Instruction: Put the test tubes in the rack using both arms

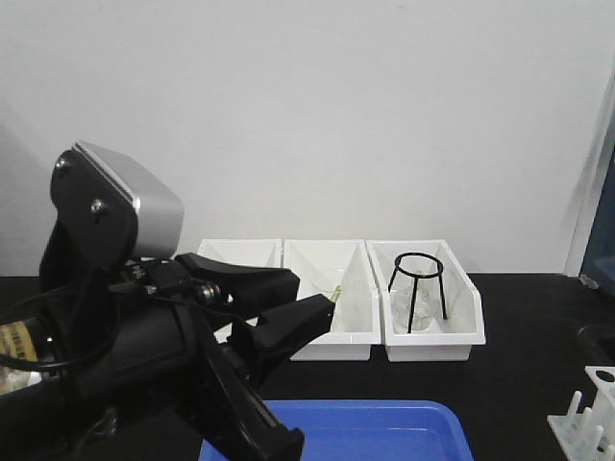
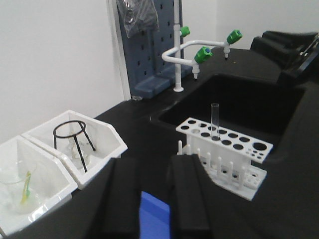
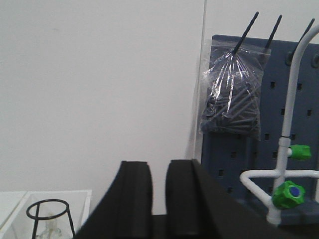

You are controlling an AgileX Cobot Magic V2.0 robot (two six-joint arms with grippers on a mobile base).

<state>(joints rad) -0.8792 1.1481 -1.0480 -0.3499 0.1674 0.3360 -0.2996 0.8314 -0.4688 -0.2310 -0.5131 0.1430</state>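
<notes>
The white rack (image 2: 227, 145) stands on the black bench beside the sink, with one clear test tube (image 2: 215, 121) upright in a hole of its top plate. A corner of the rack shows at the lower right of the front view (image 1: 584, 415). No other test tubes are in view. My left gripper (image 2: 153, 162) is open and empty, raised above the blue tray (image 2: 154, 216), left of the rack. It fills the left of the front view (image 1: 312, 294). My right gripper (image 3: 158, 164) is raised and faces the wall, its jaws a little apart and empty. The right arm (image 2: 289, 47) shows beyond the sink.
Three white bins (image 1: 332, 331) stand along the wall. One holds a black tripod stand (image 1: 418, 288), another a glass beaker (image 2: 20, 186). A black sink (image 2: 239, 102) with a green-capped faucet (image 2: 202, 52) lies behind the rack. A blue pegboard (image 3: 249, 164) carries a plastic bag (image 3: 232, 94).
</notes>
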